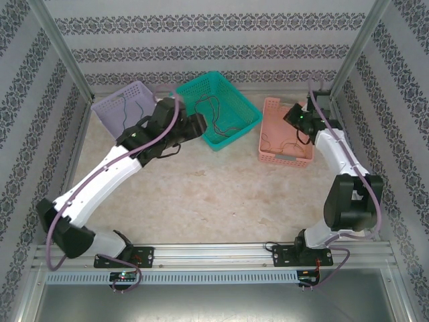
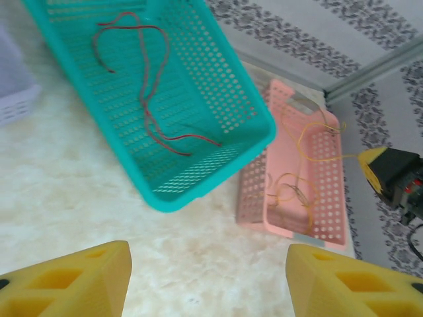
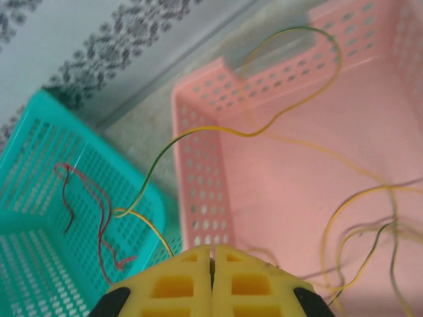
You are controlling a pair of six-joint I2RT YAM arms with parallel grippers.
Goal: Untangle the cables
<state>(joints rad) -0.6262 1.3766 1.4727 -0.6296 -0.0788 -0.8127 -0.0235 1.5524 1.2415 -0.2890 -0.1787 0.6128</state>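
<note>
Right hand (image 3: pixel 211 284) clamped on yellow cable (image 3: pixel 225 130) above pink basket (image 3: pixel 198 191); left hand (image 2: pixel 208 284) open, empty. I'd ease cable up slowly, watching loops don't snag rim.

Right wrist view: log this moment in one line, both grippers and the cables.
right gripper: shut on yellow cable, by pink basket | left gripper: open, empty | red cable: in teal basket

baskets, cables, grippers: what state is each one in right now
teal basket, upright, red cable inside
red cable, loose in loops, not gripped
pink basket, upright, yellow cable partly inside
yellow cable, pinched by right gripper
right gripper, shut on yellow cable
left gripper, open, empty
</note>
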